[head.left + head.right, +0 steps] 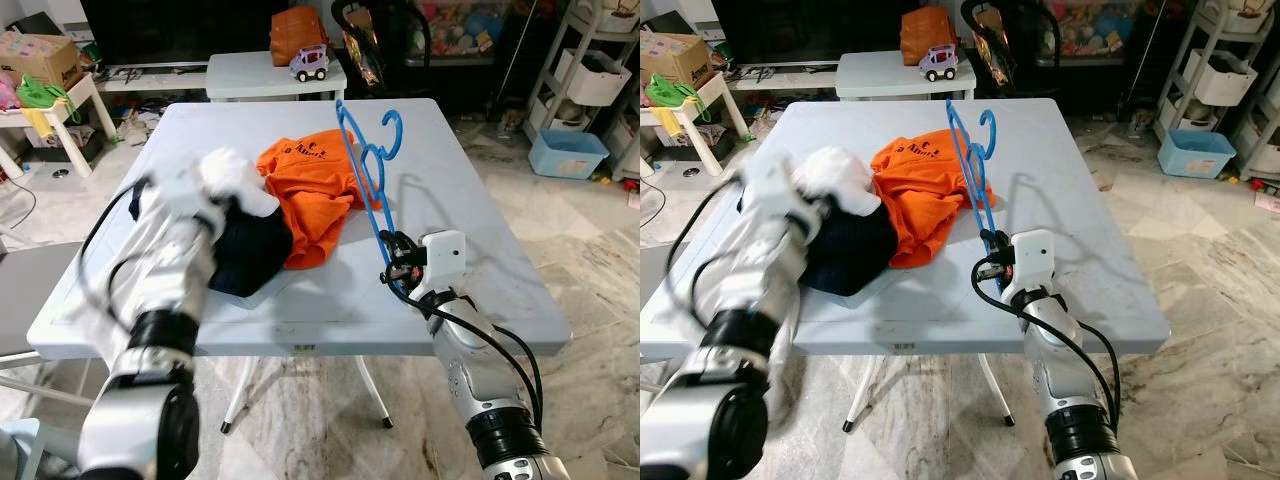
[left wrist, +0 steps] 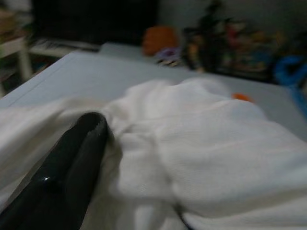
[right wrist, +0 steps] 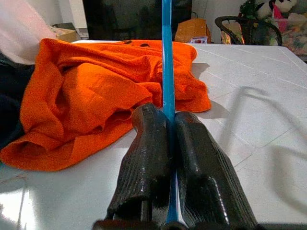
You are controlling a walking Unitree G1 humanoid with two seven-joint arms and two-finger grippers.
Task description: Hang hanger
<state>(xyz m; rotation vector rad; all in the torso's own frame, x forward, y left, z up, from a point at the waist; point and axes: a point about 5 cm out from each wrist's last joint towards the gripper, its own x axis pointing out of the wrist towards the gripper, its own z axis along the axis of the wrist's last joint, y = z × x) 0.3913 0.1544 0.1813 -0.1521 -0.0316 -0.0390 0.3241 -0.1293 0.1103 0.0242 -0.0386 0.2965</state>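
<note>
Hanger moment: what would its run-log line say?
right tool: shut on blue hanger | left tool: at white cloth | orange shirt: on table

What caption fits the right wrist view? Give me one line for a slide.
Right gripper shut on the blue hanger, held upright over the white table beside the orange shirt.

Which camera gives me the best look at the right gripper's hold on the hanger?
Right wrist view: both fingers pinch the blue hanger edge-on. The eye views show its whole outline standing up from the right gripper, grip partly hidden.
</note>
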